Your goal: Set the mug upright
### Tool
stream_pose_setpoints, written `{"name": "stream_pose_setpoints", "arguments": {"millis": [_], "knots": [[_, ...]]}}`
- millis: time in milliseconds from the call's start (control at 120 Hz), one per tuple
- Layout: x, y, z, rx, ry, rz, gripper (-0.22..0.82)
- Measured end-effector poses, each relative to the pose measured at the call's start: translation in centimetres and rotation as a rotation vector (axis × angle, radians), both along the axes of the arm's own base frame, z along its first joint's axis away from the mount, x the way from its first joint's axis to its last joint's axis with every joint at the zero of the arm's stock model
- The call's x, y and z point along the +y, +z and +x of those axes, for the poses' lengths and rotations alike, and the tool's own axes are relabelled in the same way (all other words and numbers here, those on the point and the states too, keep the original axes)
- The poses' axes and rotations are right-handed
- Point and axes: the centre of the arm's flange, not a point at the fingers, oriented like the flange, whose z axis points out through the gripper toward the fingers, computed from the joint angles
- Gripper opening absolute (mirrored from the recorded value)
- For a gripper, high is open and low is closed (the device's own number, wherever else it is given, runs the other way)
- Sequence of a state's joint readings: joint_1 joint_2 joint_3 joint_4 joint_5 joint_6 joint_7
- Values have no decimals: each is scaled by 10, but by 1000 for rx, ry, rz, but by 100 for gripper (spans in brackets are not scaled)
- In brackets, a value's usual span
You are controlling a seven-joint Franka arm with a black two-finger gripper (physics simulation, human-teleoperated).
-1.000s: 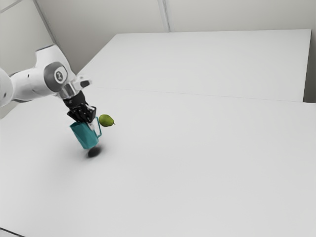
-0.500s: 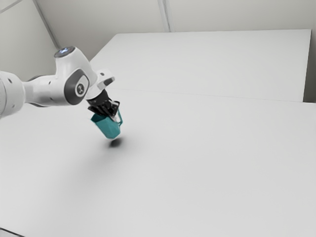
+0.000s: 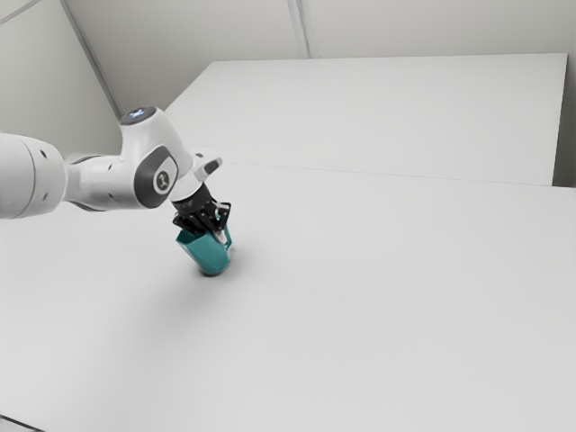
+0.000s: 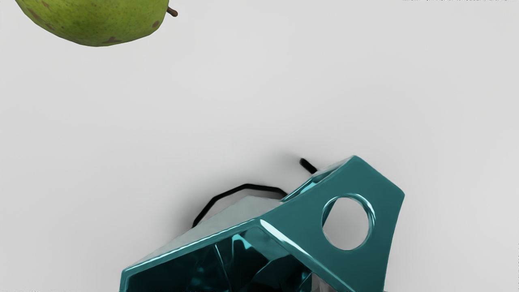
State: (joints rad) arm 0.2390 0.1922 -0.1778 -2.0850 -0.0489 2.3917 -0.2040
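The gripper [image 3: 216,232] points down at the upper part of the teal mug [image 3: 209,256], shut on its wall near the handle side. In the exterior view the mug leans, its mouth tipped toward the view's left and its base low, at or just above the table; contact cannot be told. The wrist view has the mug [image 4: 365,259] close up, with its dark hollow and the handle with a round hole. Part of the gripper [image 4: 319,284] appears at the bottom edge beside the mug's wall; the other fingertip is hidden.
A green pear [image 4: 97,20] lies on the white table [image 4: 243,101], apart from the mug. In the exterior view, the table [image 3: 387,297] stretches broadly toward the view's right, and a pale raised wall or panel stands behind.
My hand has carried the mug toward the exterior view's right, then lowered it over the last half second. The mug's shadow now meets its base, and the mug remains tilted.
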Motion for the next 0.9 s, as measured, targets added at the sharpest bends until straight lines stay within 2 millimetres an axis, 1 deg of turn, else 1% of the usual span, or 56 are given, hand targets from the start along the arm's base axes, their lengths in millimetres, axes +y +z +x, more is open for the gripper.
{"name": "stream_pose_setpoints", "arguments": {"millis": [108,158,233,325,467,558,642,750,900], "knots": [[0,6,1,-8,18,-4,16],[0,11,0,-14,24,-3,25],[0,22,-1,-24,28,3,36],[-2,39,-3,-34,29,9,44],[-12,68,-5,-40,20,15,52],[-22,86,-4,-28,-3,17,55],[-23,107,0,-34,-48,55,57],[-29,151,7,-55,-112,121,58],[-45,203,8,-60,-183,189,59]]}}
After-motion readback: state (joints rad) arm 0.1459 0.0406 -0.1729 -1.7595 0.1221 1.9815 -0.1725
